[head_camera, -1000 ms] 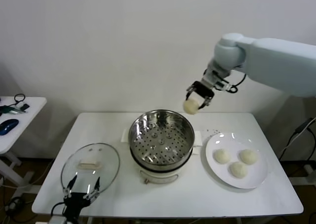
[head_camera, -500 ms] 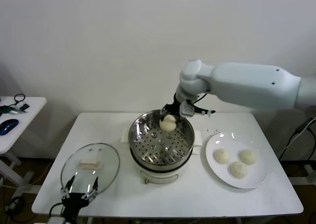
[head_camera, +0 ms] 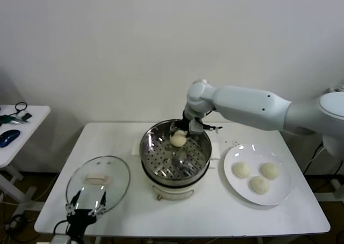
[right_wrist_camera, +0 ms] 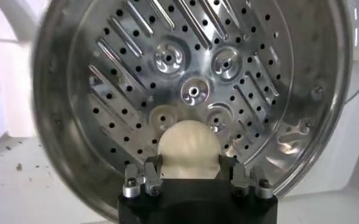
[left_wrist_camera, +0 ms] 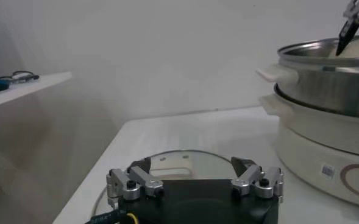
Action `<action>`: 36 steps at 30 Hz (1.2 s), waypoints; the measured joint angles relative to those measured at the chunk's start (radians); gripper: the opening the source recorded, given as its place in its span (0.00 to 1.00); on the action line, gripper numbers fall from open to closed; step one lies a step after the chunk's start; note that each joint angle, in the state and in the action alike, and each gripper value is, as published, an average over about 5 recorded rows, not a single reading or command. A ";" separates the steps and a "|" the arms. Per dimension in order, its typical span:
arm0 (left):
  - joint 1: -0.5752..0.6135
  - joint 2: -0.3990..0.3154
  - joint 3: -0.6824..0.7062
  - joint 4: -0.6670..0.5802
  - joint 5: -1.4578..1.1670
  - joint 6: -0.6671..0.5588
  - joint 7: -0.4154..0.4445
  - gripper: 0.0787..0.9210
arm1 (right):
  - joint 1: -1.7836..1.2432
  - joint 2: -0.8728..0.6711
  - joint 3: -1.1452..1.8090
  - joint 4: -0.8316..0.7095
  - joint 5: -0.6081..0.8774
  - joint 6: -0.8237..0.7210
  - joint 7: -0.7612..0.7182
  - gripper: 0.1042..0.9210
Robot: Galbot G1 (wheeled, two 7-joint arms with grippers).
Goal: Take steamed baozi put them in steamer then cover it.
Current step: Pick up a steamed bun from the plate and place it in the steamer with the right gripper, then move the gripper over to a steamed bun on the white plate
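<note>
The steel steamer (head_camera: 156, 147) stands mid-table on its white base, its perforated tray (right_wrist_camera: 191, 73) bare. My right gripper (head_camera: 179, 135) hangs over the steamer's far side, shut on one cream baozi (head_camera: 178, 139), which the right wrist view shows pinched between both fingers (right_wrist_camera: 189, 147). Three more baozi (head_camera: 242, 170) lie on the white plate (head_camera: 279, 195) to the right. The glass lid (head_camera: 98, 182) lies flat at the front left. Just in front of the lid, my left gripper (head_camera: 86, 205) waits open (left_wrist_camera: 194, 176).
A side table (head_camera: 21, 126) with cables and a blue mouse stands to the left, off the main table. A wall runs close behind the table. The plate sits near the table's right edge.
The right arm carried the baozi from up high at the right, leftward and down, to just above the steamer's far side. The left gripper stayed by the lid.
</note>
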 measured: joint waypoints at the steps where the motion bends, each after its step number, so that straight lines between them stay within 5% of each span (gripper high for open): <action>1: -0.001 0.000 -0.001 0.001 -0.001 0.000 0.000 0.88 | -0.007 0.008 0.004 -0.014 -0.004 0.004 0.003 0.65; 12: 0.001 0.000 -0.010 -0.002 -0.008 0.000 -0.002 0.88 | -0.026 0.058 0.010 -0.108 0.012 0.033 -0.007 0.87; 17: 0.003 -0.002 -0.010 -0.006 -0.007 0.000 -0.002 0.88 | 0.015 0.054 -0.008 -0.109 0.094 0.037 -0.039 0.88; 25: 0.009 -0.005 -0.005 -0.009 -0.001 0.001 -0.001 0.88 | 0.197 -0.015 -0.133 -0.073 0.445 -0.019 -0.150 0.88; 36: 0.002 -0.005 0.003 -0.008 0.008 0.000 -0.001 0.88 | 0.378 -0.263 -0.386 0.048 0.843 -0.320 -0.217 0.88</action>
